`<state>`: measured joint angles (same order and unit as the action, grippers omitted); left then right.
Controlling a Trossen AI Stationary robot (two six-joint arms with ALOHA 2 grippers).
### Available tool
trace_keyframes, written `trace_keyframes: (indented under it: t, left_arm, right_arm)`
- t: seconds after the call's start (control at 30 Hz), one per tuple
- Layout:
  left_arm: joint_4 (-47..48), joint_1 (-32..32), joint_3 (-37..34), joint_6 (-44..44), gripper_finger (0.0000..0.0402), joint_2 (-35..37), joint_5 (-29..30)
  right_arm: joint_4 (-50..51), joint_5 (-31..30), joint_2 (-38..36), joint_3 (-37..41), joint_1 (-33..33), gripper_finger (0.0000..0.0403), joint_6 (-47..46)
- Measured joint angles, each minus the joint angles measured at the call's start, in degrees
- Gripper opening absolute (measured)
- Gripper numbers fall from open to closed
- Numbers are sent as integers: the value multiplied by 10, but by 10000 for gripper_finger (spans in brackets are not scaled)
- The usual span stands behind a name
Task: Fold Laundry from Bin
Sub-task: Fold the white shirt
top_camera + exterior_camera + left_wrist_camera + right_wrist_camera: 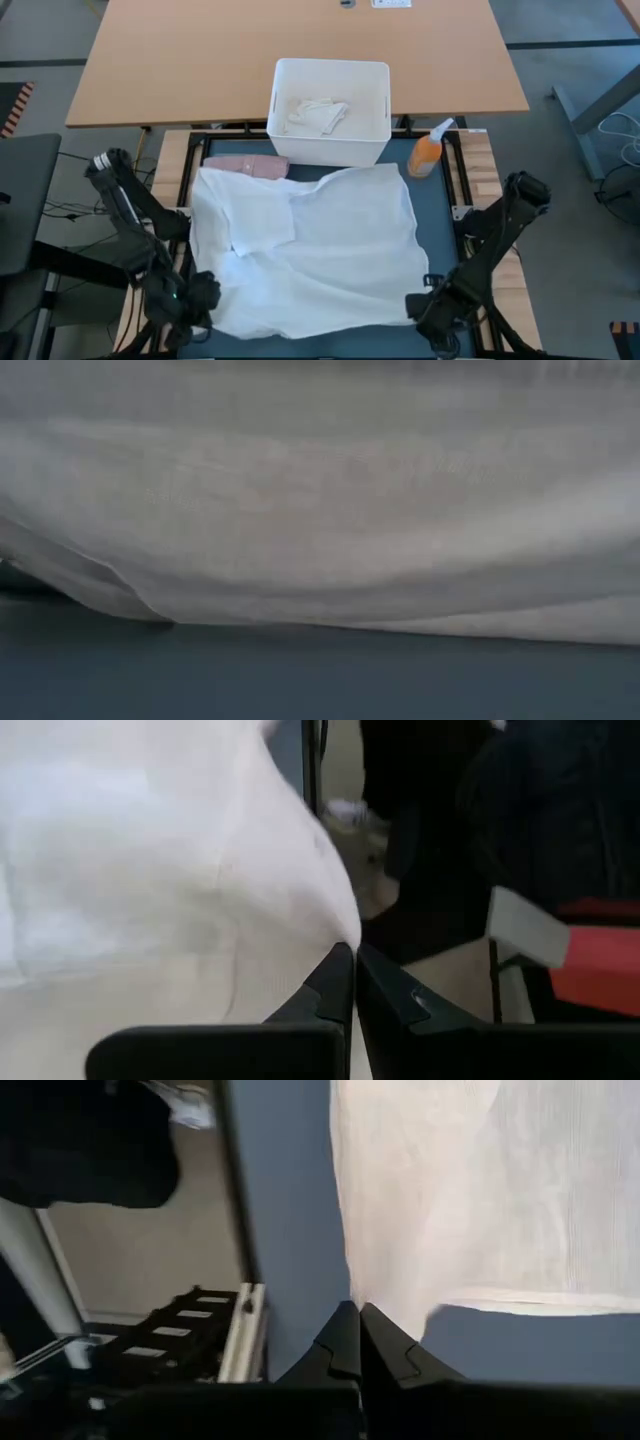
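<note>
The left gripper [200, 300] sits at the near left corner of the white cloth [310, 250], its fingers [335, 985] pressed together on the cloth's edge, as the left wrist view shows the tips meeting right at the hem. The right gripper [425, 303] is at the near right corner, its fingers [345, 1335] likewise closed together with the cloth's corner pinched at their tips. Between the two, the white cloth lies spread over the teal-blue table mat [435, 220], with a smaller fold turned over on its left part. In the low view the cloth [320, 500] fills nearly the whole picture, draped down to the mat [320, 680]. At the cloth's far left edge lies a folded pink garment [247, 165]. Just beyond it stands the white bin [330, 150], with a crumpled white piece [315, 113] inside. An orange spray bottle [427, 152] stands to the right of the bin.
</note>
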<state>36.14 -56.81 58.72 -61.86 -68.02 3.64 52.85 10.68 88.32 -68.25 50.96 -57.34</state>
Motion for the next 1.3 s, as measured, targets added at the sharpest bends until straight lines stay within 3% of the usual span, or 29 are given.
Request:
trace_keyframes:
  t: [0.2, 0.33, 0.53, 0.67, 0.77, 0.9, 1.03, 1.2, 1.3]
  left_arm:
    - [-13, -19, 0, -102, 0, -53, -47]
    - [-13, -24, 0, -136, 0, -87, -110]
    - [9, 3, 0, -100, 0, -105, -139]
    - [0, 12, 0, -84, 0, -118, -146]
    - [-7, 16, 0, -86, 0, -130, -185]
    - [-12, 25, 0, -116, 0, -131, -241]
    - [-6, 33, 0, -120, 0, -136, -253]
    - [-14, 67, 0, -74, 0, -148, -305]
    - [8, 87, 0, -57, 0, -143, -342]
  right_arm:
    - [-3, 25, 45, 0, 8, 13, -47]
    - [-4, 64, 74, 0, 6, 13, -47]
    - [8, 73, 86, 0, -13, 13, -12]
    - [2, 66, 85, 0, -26, 13, -40]
    - [4, 64, 84, 0, -29, 13, -41]
    - [43, 59, 58, -1, -35, 13, -62]
    - [95, 59, 36, -1, -36, 13, -108]
    - [52, 59, 36, -1, -44, 13, -26]
    - [76, 36, 31, -1, -65, 13, -9]
